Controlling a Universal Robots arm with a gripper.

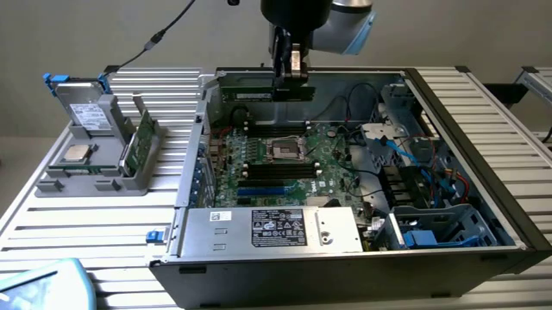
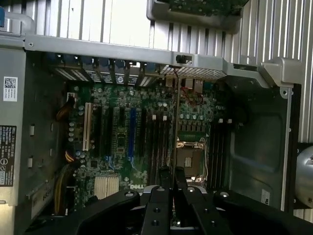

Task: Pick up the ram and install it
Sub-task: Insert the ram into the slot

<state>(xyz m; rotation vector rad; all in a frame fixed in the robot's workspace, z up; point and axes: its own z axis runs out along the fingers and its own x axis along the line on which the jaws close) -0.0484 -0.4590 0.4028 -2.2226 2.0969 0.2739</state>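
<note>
Above the open computer case [image 1: 472,150], in the upper centre of the exterior view, the gripper [image 1: 291,81] holds the ram [image 1: 250,95], its fingers narrowed on the stick near the end toward the exterior view's right. The green stick hangs level, clear of the motherboard [image 1: 332,161] and close to the case's far wall. In the wrist view the dark fingers [image 2: 157,201] sit close together over the board's black memory slots [image 2: 156,142]. At the left of the exterior view, a grey holder [image 1: 95,177] on the slatted table [image 1: 77,226] carries a processor chip [image 1: 76,153] and an upright green card [image 1: 138,145].
</note>
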